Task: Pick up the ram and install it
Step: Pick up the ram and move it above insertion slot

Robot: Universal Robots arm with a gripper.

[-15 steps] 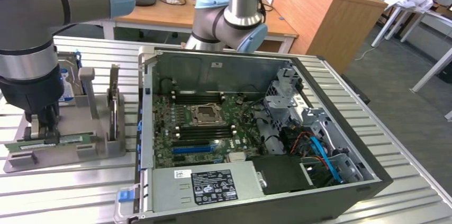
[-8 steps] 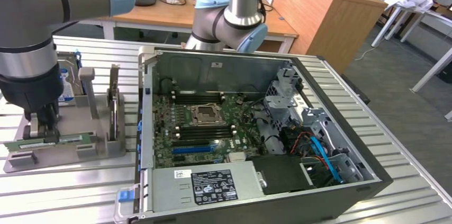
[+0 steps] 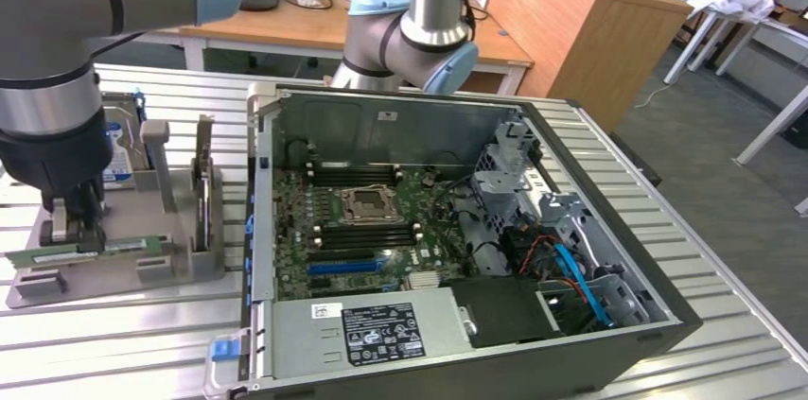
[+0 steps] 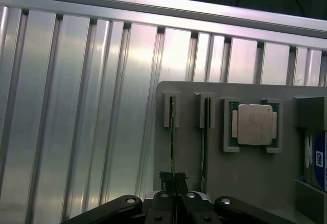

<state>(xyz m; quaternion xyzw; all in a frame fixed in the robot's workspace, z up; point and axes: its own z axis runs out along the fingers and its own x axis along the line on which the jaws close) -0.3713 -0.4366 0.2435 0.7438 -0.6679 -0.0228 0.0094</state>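
While the long, thin green ram stick (image 4: 173,142) is held up above the grey plastic holder (image 4: 255,183) on the ribbed aluminium tabletop (image 4: 76,106), I see my tool (image 4: 174,182) clamped on it, just beside the second stick (image 4: 203,142) of the same kind.

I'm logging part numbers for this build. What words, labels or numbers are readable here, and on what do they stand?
Nothing reads clearly enough to quote.
black label on the power supply: print too small.
white sticker beside it: blurred.
hard drive label, blue and white: letters cut off and blurred.
processor lid: no legible marking.
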